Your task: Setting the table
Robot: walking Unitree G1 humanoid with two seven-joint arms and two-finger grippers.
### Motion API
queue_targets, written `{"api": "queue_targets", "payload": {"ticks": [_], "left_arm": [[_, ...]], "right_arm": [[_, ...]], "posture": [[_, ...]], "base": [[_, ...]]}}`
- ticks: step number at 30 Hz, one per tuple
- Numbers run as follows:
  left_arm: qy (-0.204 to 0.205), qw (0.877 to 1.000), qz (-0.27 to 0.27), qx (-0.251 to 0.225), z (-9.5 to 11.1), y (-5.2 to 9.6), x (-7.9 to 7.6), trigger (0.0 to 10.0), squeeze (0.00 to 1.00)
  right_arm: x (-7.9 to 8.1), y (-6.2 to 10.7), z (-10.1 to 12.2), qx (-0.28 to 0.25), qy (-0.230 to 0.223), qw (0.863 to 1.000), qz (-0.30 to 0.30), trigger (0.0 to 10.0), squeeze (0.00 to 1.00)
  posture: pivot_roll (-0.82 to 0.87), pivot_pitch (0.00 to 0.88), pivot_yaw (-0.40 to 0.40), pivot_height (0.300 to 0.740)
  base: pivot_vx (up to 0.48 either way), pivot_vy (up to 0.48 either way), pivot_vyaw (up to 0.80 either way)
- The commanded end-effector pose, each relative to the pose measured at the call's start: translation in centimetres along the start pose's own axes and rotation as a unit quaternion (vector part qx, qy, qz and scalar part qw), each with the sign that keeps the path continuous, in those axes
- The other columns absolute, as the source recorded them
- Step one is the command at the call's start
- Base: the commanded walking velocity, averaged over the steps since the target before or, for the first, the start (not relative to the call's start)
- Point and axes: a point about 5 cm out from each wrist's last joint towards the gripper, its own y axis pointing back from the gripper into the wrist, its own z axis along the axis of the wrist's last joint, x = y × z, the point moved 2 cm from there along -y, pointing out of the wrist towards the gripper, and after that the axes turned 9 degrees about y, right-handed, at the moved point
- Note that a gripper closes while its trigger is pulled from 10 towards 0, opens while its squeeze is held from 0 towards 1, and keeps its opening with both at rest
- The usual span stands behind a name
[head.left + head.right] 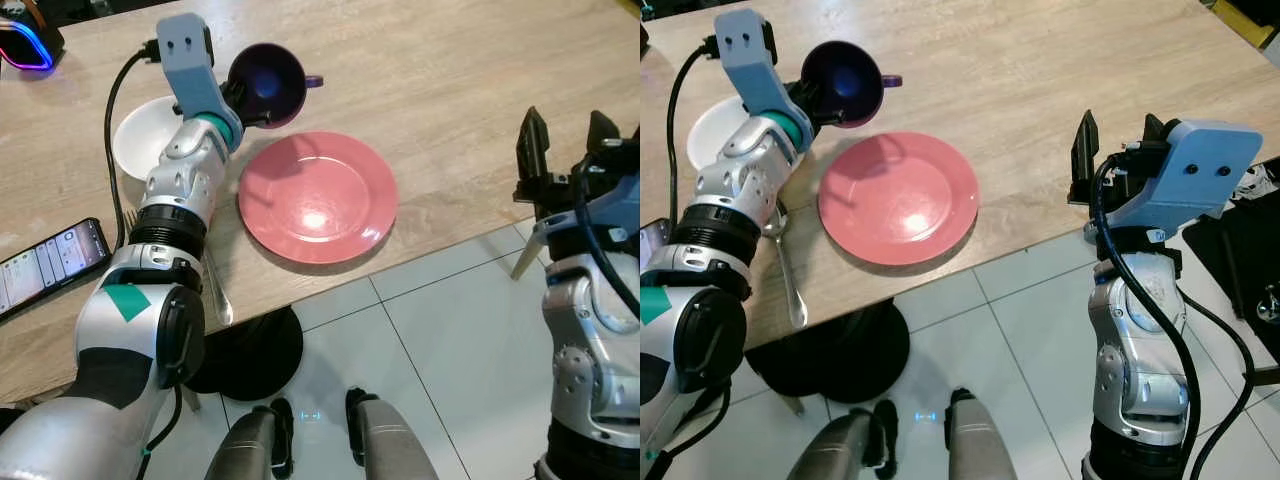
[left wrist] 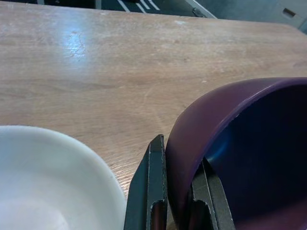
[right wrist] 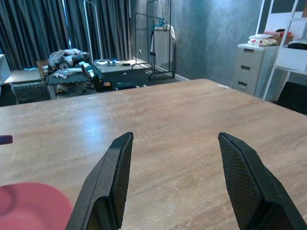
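Gripping the rim of the purple cup [image 1: 267,84], our left gripper [image 2: 178,201] has one black finger outside the wall and the other inside, pinched tight on it. We hold the cup tilted above the wooden table [image 1: 450,90], its mouth turned toward us and its handle pointing away from the arm. It hangs just beyond the far edge of the pink plate [image 1: 318,196], between that plate and the white bowl [image 1: 140,135], which sits just beside our left wrist. A spoon [image 1: 788,270] lies on the table alongside our left forearm, near the table's front edge. A phone [image 1: 50,262] with a lit screen rests on the table on our far left.

Our right gripper [image 3: 177,187] hovers at the table's near edge, well apart from the plate, its two fingers spread wide with nothing between them.
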Motion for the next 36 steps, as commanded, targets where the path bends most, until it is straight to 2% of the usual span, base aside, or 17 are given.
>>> {"api": "queue_targets", "payload": {"ticks": [1,2,4,5,13,28,29,30,31,32,33,34,36], "left_arm": [[-0.008,1.000,0.004,-0.012,0.4,-0.1,0.1,10.0,0.58],[-0.008,1.000,0.004,-0.012,0.4,-0.1,0.1,10.0,0.58],[-0.014,1.000,-0.003,-0.016,0.5,-0.2,0.1,10.0,0.83],[-0.016,1.000,-0.004,-0.017,0.5,-0.2,0.0,10.0,1.00],[-0.022,1.000,-0.003,-0.018,0.5,-0.3,0.1,10.0,1.00],[-0.019,0.999,-0.021,-0.033,1.1,-0.5,-0.6,10.0,1.00],[-0.019,0.999,-0.027,-0.040,1.5,-0.5,-0.9,10.0,0.92],[-0.034,0.997,-0.038,-0.059,2.1,-0.5,-1.3,10.0,0.07],[-0.059,0.994,-0.052,-0.080,2.7,-0.4,-1.8,10.0,0.00],[-0.059,0.994,-0.052,-0.080,2.7,-0.4,-1.8,10.0,0.00],[-0.105,0.985,-0.078,-0.109,3.4,0.0,-2.5,10.0,0.00],[-0.105,0.985,-0.078,-0.109,3.4,0.0,-2.5,10.0,0.00],[-0.171,0.965,-0.142,-0.136,3.4,1.4,-3.9,10.0,0.00]], "right_arm": [[-0.5,0.4,0.2,0.002,0.006,1.000,-0.011,10.0,0.00],[-0.5,0.4,0.2,0.002,0.006,1.000,-0.011,10.0,0.00],[-0.5,0.5,0.2,0.004,0.006,1.000,-0.012,10.0,0.00],[-0.6,0.5,0.2,0.004,0.006,1.000,-0.013,10.0,0.00],[-0.5,0.5,0.2,0.007,0.003,1.000,-0.014,10.0,0.00],[-0.4,0.0,0.0,0.008,-0.005,1.000,-0.015,10.0,0.00],[-0.4,-0.1,0.0,0.007,-0.007,1.000,-0.016,10.0,0.00],[-0.4,-0.2,-0.1,0.006,-0.010,1.000,-0.016,10.0,0.00],[-0.3,-0.3,-0.1,0.005,-0.012,1.000,-0.016,10.0,0.00],[-0.3,-0.3,-0.1,0.005,-0.012,1.000,-0.016,10.0,0.00],[-0.2,-0.3,-0.1,0.004,-0.015,1.000,-0.015,10.0,0.00],[-0.2,-0.3,-0.1,0.004,-0.015,1.000,-0.015,10.0,0.00],[0.2,-0.1,-0.3,0.007,-0.022,1.000,-0.012,10.0,0.00]], "posture": [[-0.27,0.198,0.106,0.740],[-0.27,0.198,0.106,0.740],[-0.28,0.196,0.108,0.740],[-0.28,0.192,0.109,0.740],[-0.28,0.185,0.109,0.740],[-0.26,0.150,0.113,0.740],[-0.26,0.141,0.114,0.740],[-0.25,0.132,0.116,0.740],[-0.25,0.130,0.117,0.740],[-0.25,0.130,0.117,0.740],[-0.24,0.123,0.119,0.740],[-0.24,0.123,0.119,0.740],[-0.20,0.110,0.124,0.740]], "base": [[0.000,0.000,0.00],[0.000,0.000,0.00],[0.000,0.000,0.00],[0.000,0.000,0.00],[0.000,0.000,0.00],[0.000,0.000,0.00],[0.000,0.000,0.00],[0.000,0.000,0.00],[0.000,0.000,0.00],[0.000,0.000,0.00],[0.000,0.000,0.00],[0.000,0.000,0.00],[0.000,0.000,0.00]]}}
